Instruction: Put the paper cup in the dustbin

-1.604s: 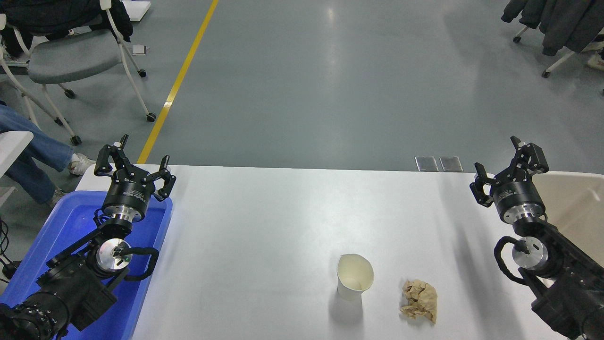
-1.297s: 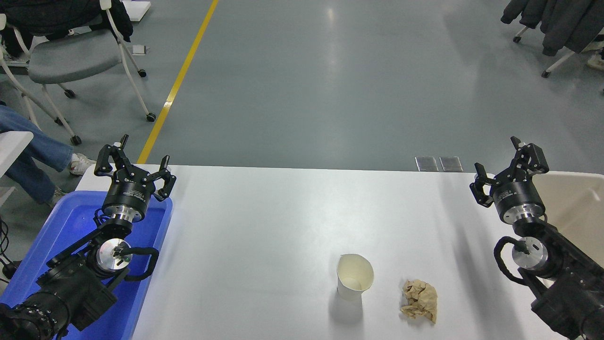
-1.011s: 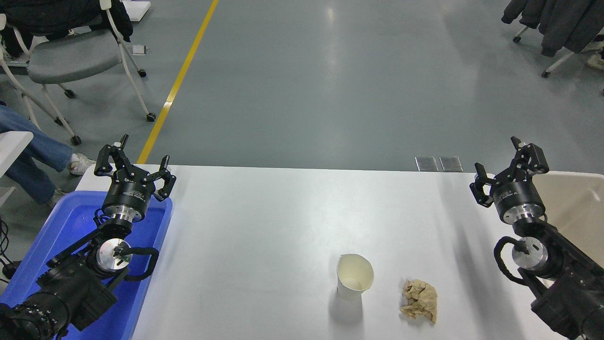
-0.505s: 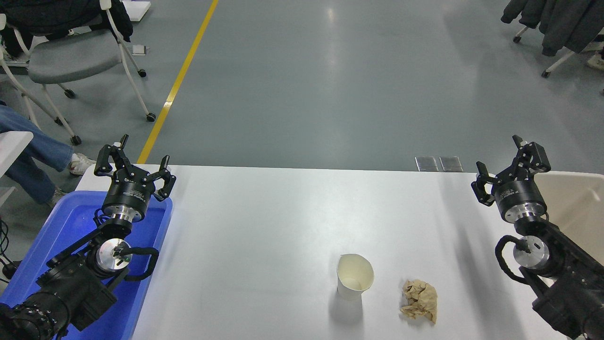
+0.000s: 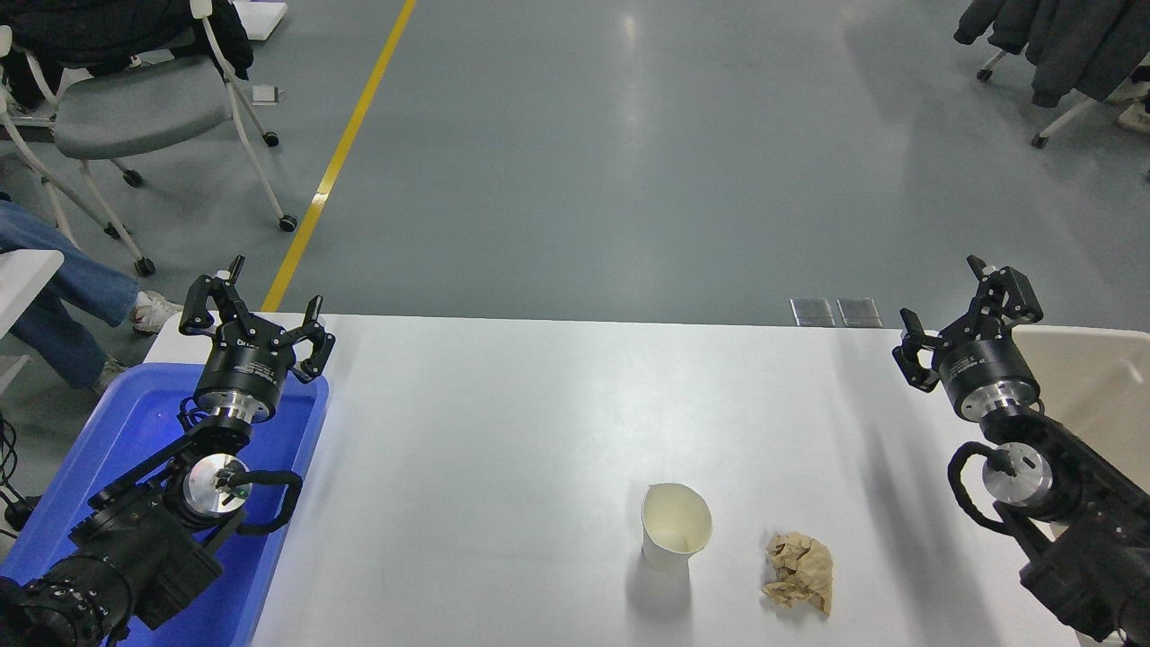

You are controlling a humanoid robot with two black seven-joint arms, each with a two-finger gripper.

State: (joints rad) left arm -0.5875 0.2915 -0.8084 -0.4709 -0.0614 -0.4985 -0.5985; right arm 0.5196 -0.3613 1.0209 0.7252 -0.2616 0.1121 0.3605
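The paper cup [image 5: 675,537] stands upright on the white table [image 5: 539,422], right of the middle and near the front edge; it is white with a cream inside. The beige dustbin [image 5: 1092,382] shows at the right edge, partly hidden behind my right arm. My right gripper [image 5: 959,301] is open and empty, raised above the table's far right part, well away from the cup. My left gripper [image 5: 254,301] is open and empty, parked at the left above the blue tub.
A crumpled tan paper ball [image 5: 799,571] lies just right of the cup. A bright blue plastic tub [image 5: 135,431] sits at the table's left end under my left arm. Chairs [image 5: 135,108] and a person's legs [image 5: 63,279] are on the floor at the far left.
My right gripper has shifted slightly and turned a little; the cup, the paper ball and my left arm have not moved.
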